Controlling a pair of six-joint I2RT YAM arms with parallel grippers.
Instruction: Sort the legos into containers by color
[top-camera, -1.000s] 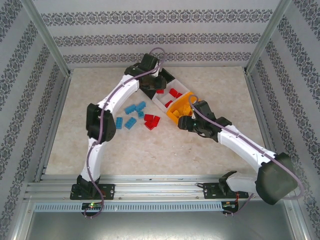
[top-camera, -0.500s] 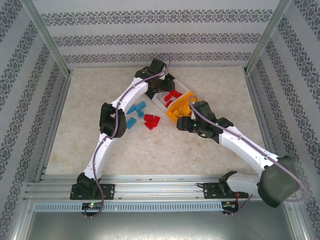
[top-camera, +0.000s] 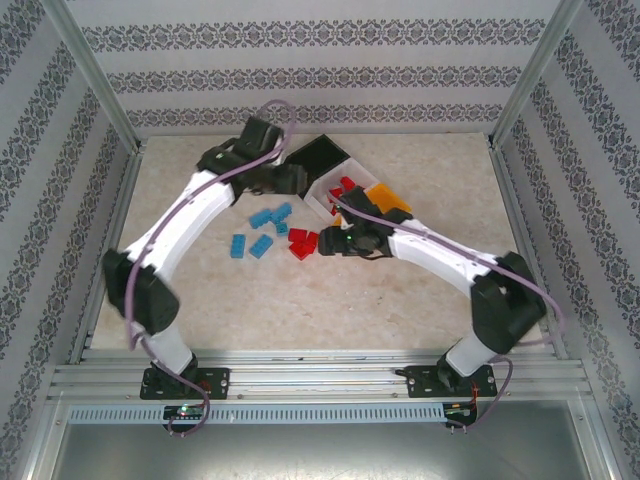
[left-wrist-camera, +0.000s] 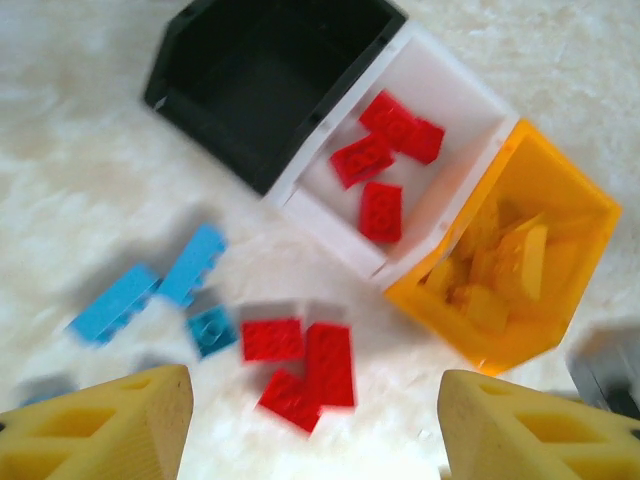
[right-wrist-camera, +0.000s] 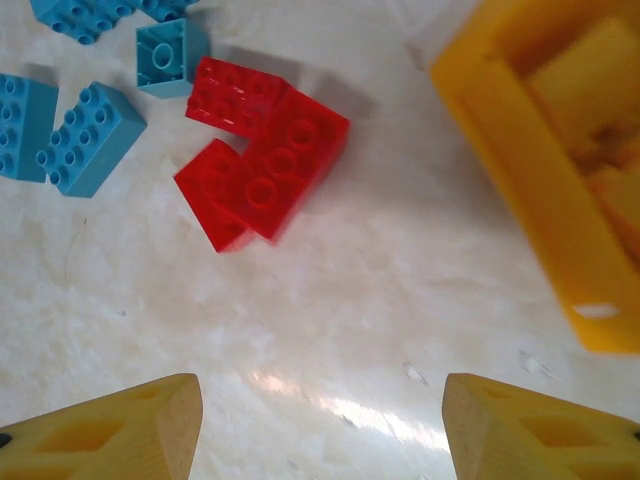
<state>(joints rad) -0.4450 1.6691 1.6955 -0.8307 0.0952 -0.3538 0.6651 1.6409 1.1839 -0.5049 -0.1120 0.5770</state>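
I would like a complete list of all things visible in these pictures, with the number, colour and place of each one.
black bin: one, black, end of the joined row, nothing inside
white bin: one, white, middle of the row
orange-yellow bin: one, other end of the row
binned red legos: about four, red, in the white bin
orange-yellow legos: several, count unclear, in the orange-yellow bin
loose red legos: three, red, clustered on the table
light blue legos: about five, on the table beside the red cluster
table: one, beige marbled
left end effector: yellow fingers, open
right end effector: yellow fingers, open
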